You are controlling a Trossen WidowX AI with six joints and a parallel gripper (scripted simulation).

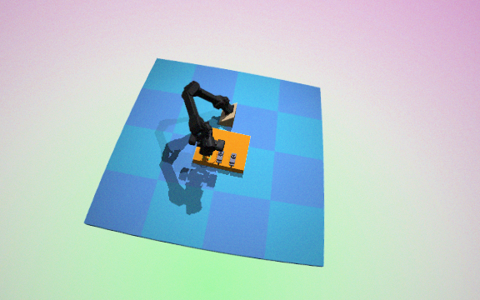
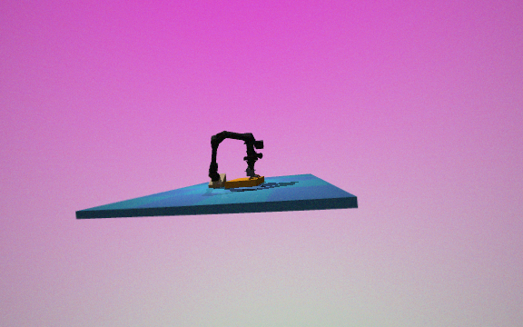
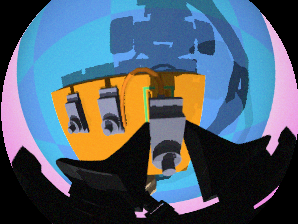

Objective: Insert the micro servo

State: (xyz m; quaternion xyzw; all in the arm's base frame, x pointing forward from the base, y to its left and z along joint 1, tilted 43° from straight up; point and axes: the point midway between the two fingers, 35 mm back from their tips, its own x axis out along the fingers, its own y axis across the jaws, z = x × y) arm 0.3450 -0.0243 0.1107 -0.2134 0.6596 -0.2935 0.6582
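Micro servo [image 3: 167, 122] between the fingers of the pincer [image 1: 207, 155] [image 2: 251, 174] [image 3: 169, 150], gripped; green-marked pocket [image 3: 146, 106] partly hidden just beyond.

Orange deck [image 1: 237, 146] [image 2: 242, 183] [image 3: 100, 147], green-outlined pocket [image 3: 146, 105], two-tone blue checkered mat [image 1: 240, 217] [image 2: 289, 197] [image 3: 55, 55]

The blue chequered slab [image 1: 240, 225] [image 2: 216, 205] [image 3: 90, 40] spread below and all around the pincer [image 1: 206, 156] [image 2: 251, 174] [image 3: 168, 125]. Flat on it, directly beneath the pincer, lay the orange deck [image 1: 237, 143] [image 2: 243, 183] [image 3: 100, 145]; the tan wedge [image 1: 228, 118] [image 2: 222, 179] [image 3: 151, 186] stood farther from the pincer.
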